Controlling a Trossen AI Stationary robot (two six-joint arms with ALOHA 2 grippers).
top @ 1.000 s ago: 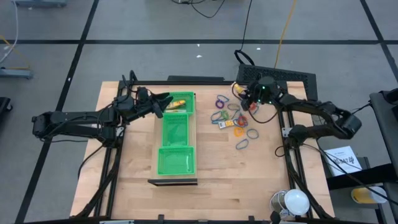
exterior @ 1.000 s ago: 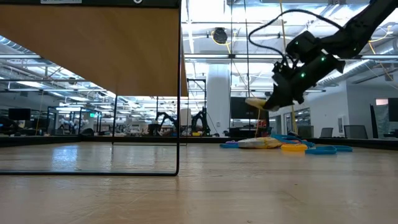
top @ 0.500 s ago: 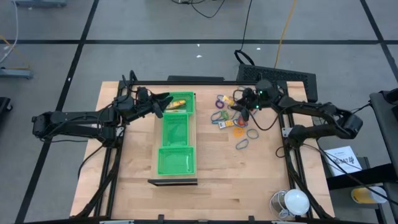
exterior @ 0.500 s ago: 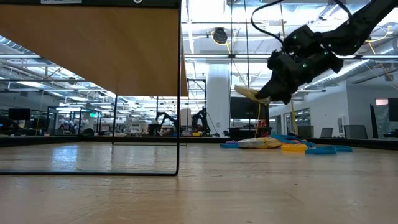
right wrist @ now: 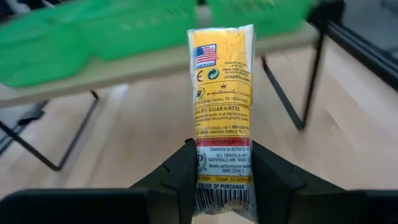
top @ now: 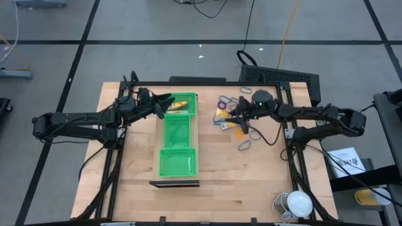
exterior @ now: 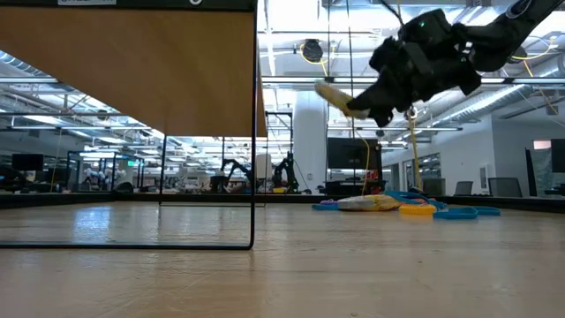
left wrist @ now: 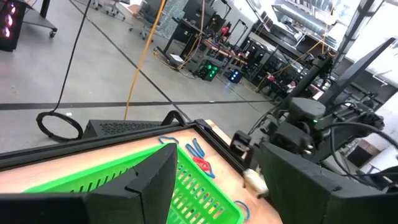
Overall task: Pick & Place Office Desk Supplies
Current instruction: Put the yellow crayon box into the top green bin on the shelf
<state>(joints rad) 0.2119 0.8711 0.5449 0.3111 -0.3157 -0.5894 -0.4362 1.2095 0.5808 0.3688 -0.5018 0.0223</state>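
Observation:
The long green tray lies on a raised wooden board with thin black legs. Its far compartment holds yellow pieces. My left gripper hovers level at that far compartment, open with nothing between its fingers. Bright loops and small pieces lie scattered on the table right of the tray. My right gripper hangs above them, shut on a yellow wrapped packet that points toward the tray. My right gripper pinches the packet's near end between its two fingers, one on each long side. The fingers run nearly level, along the packet, coming from the table's right. The packet sticks out ahead of them, lifted clear of the table.
A dark flat box sits at the far right edge. A white round lamp stands at the near right corner. The board's black leg stands between the loose items and the table's left part.
My right gripper has swung from the far right of the pile toward the tray and a little up, turning so that the packet points toward the tray. The packet has stayed in its hold, clear of the table.

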